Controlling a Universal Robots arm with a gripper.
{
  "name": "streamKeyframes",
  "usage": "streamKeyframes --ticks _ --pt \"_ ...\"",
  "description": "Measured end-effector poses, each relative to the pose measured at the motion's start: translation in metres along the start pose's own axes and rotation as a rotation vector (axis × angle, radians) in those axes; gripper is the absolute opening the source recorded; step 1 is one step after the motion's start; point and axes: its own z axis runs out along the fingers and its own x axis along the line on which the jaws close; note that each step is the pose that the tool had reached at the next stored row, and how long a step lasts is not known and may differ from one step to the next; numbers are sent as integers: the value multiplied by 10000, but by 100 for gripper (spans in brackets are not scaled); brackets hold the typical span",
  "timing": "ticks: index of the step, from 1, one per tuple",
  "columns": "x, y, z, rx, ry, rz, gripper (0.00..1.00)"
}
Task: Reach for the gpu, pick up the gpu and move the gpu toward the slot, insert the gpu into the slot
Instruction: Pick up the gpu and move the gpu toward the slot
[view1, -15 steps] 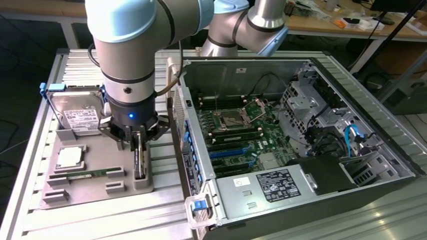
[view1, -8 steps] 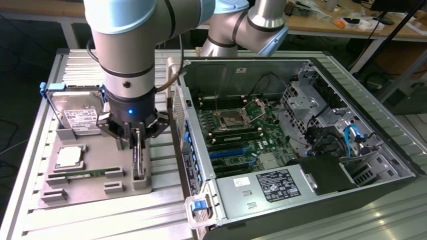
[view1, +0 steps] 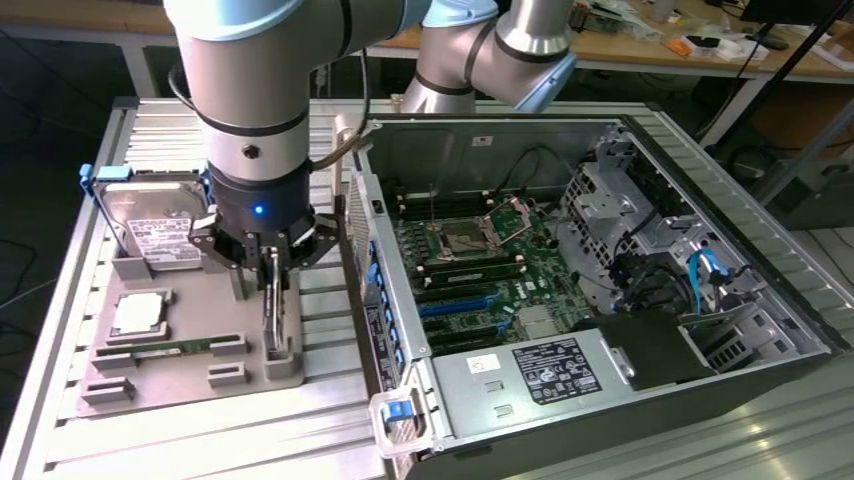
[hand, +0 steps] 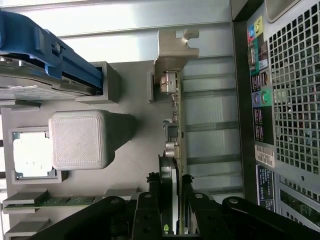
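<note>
- Gripper (view1: 274, 285) (hand: 171, 179), black, two-fingered, on the grey and blue arm: I am seeing it hanging straight down over the fixture, its fingers (hand: 152, 200) standing narrow and pressing on both faces of the card.
- Gpu (view1: 276, 320) (hand: 176, 130), a thin flat green-brown circuit card with a silver metal end bracket: it is standing on edge between the fingers, its lower edge sitting in the fixture's holder below the fingertips. In the wrist view its bracket end is reaching out well past the fingertips.
- Grey moulded plastic fixture tray (view1: 200, 310) (hand: 135, 165): it is lying directly under the fingers and carrying all the loose parts.
- Silver boxy hard drive with a white label and blue handle (view1: 154, 225) (hand: 45, 55): it is standing upright in the tray, near the fingers, on the side away from the case.
- Square silver processor chip (view1: 140, 312) (hand: 31, 157): it is lying flat, on the same side as the drive.
- Small narrow green memory stick (view1: 167, 349) (hand: 55, 201): it is lying in its groove just beside the chip.
- Open black tower computer case (view1: 747, 250) (hand: 290, 100): it is lying just beside the tray, on the fingers' other side.
- Blue expansion slots (view1: 461, 305) on the green motherboard (view1: 534, 265): they are sitting inside the case, well apart from the fingers.
</note>
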Motion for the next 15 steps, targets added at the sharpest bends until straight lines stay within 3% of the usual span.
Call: streamKeyframes --ticks 7,15 --pt "2 5 -146 0 1 -18 27" --pt "1 9 -236 -3 -2 -40 27"
